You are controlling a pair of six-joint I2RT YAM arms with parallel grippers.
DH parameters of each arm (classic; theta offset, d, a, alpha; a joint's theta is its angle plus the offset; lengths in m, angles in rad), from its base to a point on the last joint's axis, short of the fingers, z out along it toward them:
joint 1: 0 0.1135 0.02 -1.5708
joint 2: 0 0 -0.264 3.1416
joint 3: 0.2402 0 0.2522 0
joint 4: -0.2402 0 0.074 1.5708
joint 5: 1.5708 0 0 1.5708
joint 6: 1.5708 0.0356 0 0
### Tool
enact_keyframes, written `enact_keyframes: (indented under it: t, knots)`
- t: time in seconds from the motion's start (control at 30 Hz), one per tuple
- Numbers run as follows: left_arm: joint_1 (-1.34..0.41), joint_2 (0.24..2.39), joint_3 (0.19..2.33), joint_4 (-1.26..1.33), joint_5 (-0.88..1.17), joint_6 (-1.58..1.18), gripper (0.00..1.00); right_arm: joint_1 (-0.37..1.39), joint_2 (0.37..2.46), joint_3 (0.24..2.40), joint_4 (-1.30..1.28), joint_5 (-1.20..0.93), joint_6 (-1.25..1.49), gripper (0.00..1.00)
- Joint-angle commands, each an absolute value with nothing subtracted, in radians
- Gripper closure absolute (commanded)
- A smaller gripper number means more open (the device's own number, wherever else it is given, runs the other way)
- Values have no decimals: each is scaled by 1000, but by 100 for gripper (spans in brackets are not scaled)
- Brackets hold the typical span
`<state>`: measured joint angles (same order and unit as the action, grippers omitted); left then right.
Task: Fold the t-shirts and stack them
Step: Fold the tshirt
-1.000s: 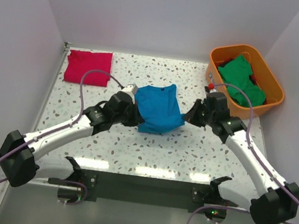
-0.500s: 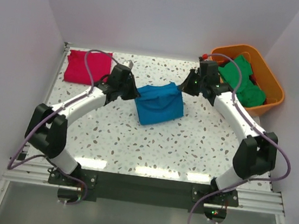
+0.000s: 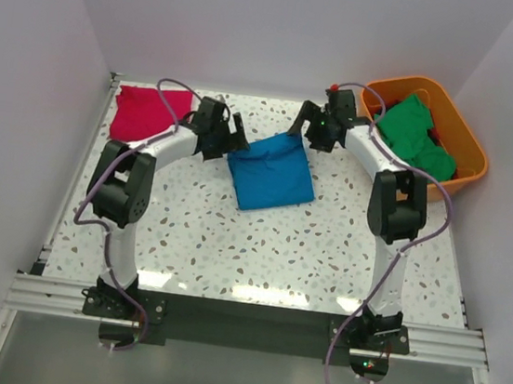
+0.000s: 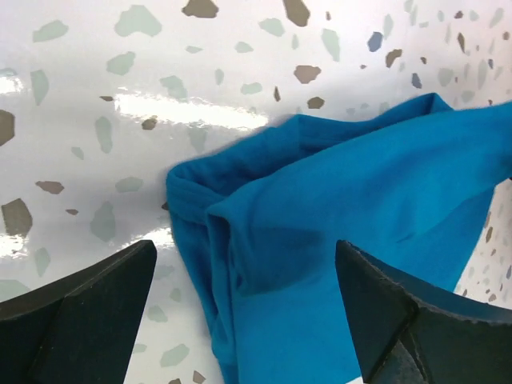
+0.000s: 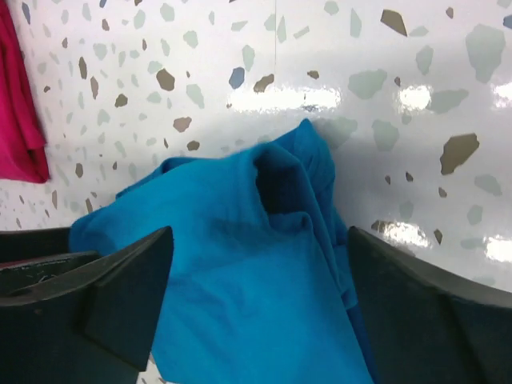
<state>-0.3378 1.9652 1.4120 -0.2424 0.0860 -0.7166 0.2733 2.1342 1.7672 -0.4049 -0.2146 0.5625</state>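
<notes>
Blue t-shirt (image 3: 271, 171) was seen folded on the desk (image 3: 325, 247), its far corners framed by the left fingers (image 4: 76, 316) and right fingers (image 5: 424, 296), both spread open and empty. Red t-shirt (image 3: 149, 111) was laid far left; green t-shirts (image 3: 413, 136) were piled in the orange bin (image 3: 464, 180).

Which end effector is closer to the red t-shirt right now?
Left. The left end effector hangs between the red t-shirt and the blue t-shirt; the right end effector is at the blue one's opposite corner, farther away.
</notes>
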Motion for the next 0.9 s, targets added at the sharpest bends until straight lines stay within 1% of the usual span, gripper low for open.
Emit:
enact_keyframes:
  t: [0.0, 0.07, 0.1, 0.17, 0.2, 0.23, 0.3, 0.33, 0.37, 0.43, 0.47, 0.63, 0.7, 0.8, 0.87]
  knots:
    - [-324, 1967, 1483, -275, 68, -698, 0, 265, 2138, 1901, -469, -256, 514, 1]
    - [-325, 1912, 1409, -223, 93, -699, 0, 267, 2096, 1847, -433, -259, 500, 1]
    - [-325, 1890, 1378, -207, 95, -698, 0, 268, 2029, 1815, -414, -281, 496, 1]
    - [-327, 1833, 1287, -177, 113, -706, 0, 271, 1953, 1694, -375, -285, 486, 1]
    - [-328, 1818, 1260, -167, 121, -707, 0, 275, 1881, 1649, -365, -285, 483, 1]
    - [-333, 1806, 1211, -160, 126, -709, 0, 278, 1837, 1559, -353, -282, 482, 1]
    - [-353, 1783, 1172, -149, 127, -709, 0, 284, 1760, 1467, -318, -287, 474, 1]
    - [-360, 1781, 1148, -149, 124, -709, 0, 290, 1679, 1424, -308, -305, 469, 1]
    - [-374, 1784, 1138, -150, 120, -712, 0, 296, 1640, 1331, -281, -313, 462, 1]
    - [-380, 1802, 1128, -149, 126, -721, 0, 313, 1542, 1217, -197, -348, 460, 1]
    - [-382, 1809, 1127, -153, 133, -729, 0, 319, 1531, 1204, -175, -365, 462, 1]
    - [-396, 1809, 1106, -150, 104, -752, 0, 350, 1640, 1317, -183, -469, 486, 1]
    - [-396, 1801, 1100, -150, 94, -759, 0, 374, 1730, 1344, -144, -509, 497, 1]
    - [-397, 1795, 1094, -150, 86, -761, 0, 400, 1862, 1437, -146, -531, 494, 1]
    - [-396, 1798, 1095, -150, 86, -761, 0, 410, 1928, 1498, -81, -555, 528, 1]
